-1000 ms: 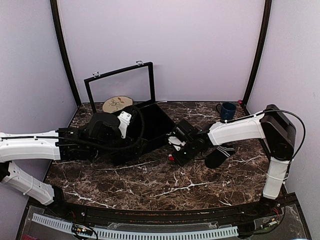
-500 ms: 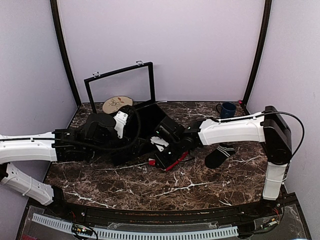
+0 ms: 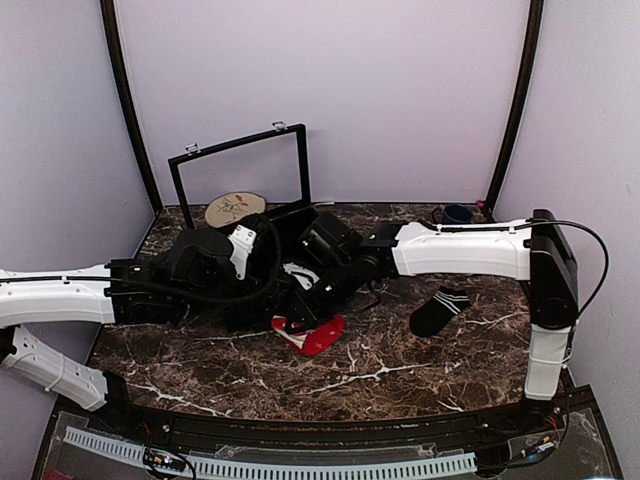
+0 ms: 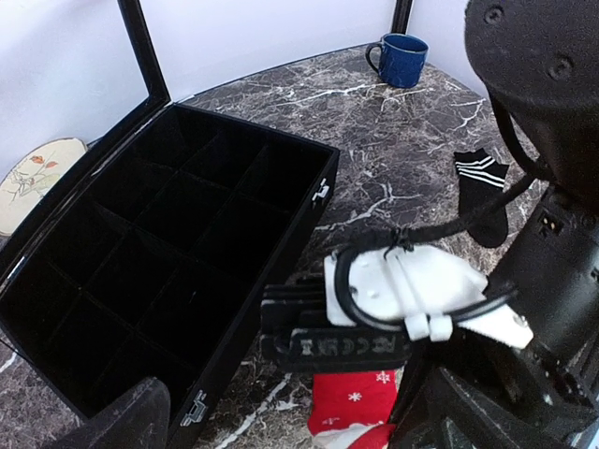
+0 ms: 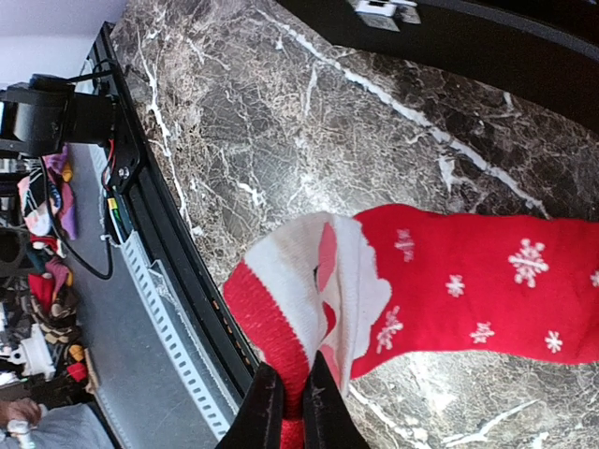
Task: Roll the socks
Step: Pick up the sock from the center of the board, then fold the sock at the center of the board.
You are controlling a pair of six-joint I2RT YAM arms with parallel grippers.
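Observation:
The red sock (image 5: 459, 276) with white snowflakes lies stretched on the marble, its red and white cuff bunched up. My right gripper (image 5: 292, 398) is shut on that cuff. In the top view the red sock (image 3: 316, 337) trails from the right gripper (image 3: 297, 322) at the table's middle. The black sock (image 3: 437, 311) with white stripes lies flat to the right, apart from both grippers. My left gripper (image 4: 290, 435) stands open just left of the right gripper's wrist, with the red sock (image 4: 356, 404) low between its fingers and untouched.
A black compartment box (image 3: 322, 238) stands open behind the grippers, its lid (image 3: 240, 165) upright. A round plate (image 3: 235, 208) lies at the back left and a blue mug (image 3: 457, 213) at the back right. The table's front rail (image 5: 159, 281) runs well away from the sock's cuff.
My right gripper has moved a little left, dragging the red sock closer to the left gripper. The left arm has barely moved.

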